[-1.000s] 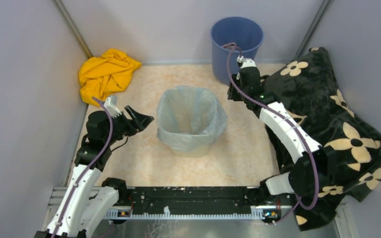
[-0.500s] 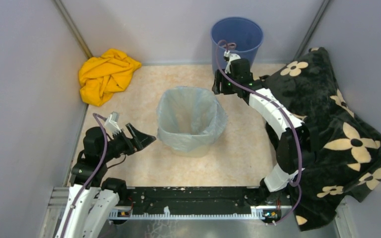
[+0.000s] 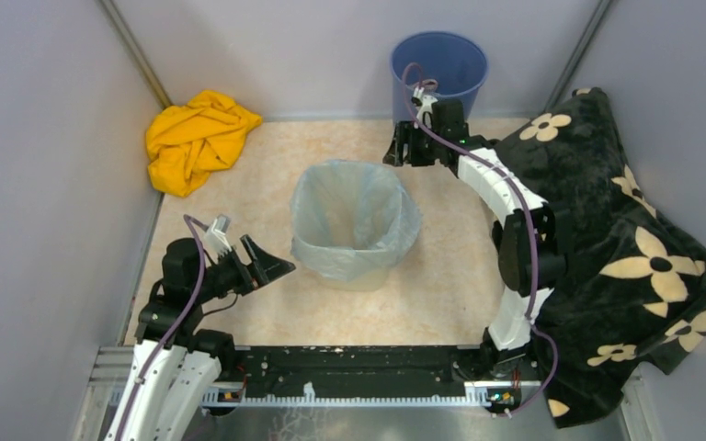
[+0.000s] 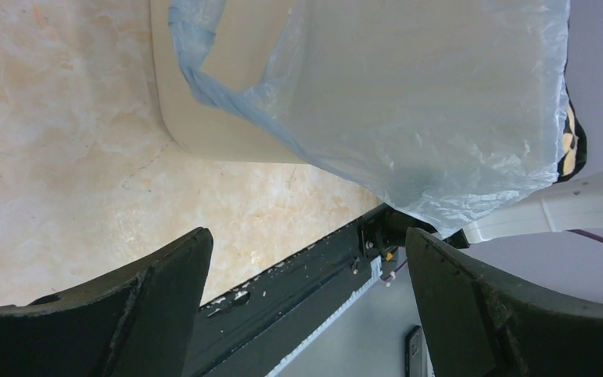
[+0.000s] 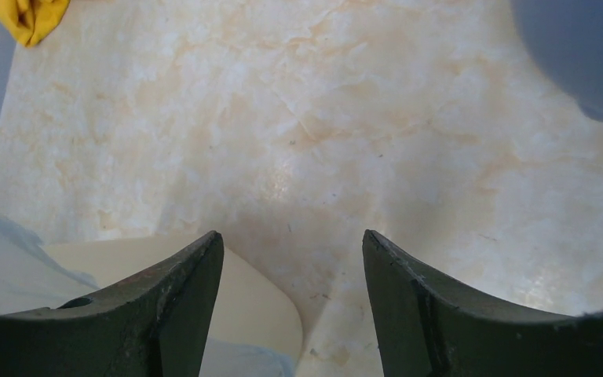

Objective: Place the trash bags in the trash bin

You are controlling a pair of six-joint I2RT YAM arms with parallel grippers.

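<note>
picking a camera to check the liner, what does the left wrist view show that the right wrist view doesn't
Only the left wrist view: the thin pale-blue plastic trash bag hanging down the outside wall of the cream plastic trash bin, and the black metal rail at the table's edge. Only the right wrist view: a corner of the yellow cloth and the side of the round blue bucket. Both: the beige marbled tabletop, part of bin and bag, and an open, empty gripper, the left gripper and the right gripper.

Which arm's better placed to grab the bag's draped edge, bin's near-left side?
Left, probably: the left gripper, open, faces the trash bag draped over the trash bin there. The right gripper is off the far rim by the blue bucket.
</note>
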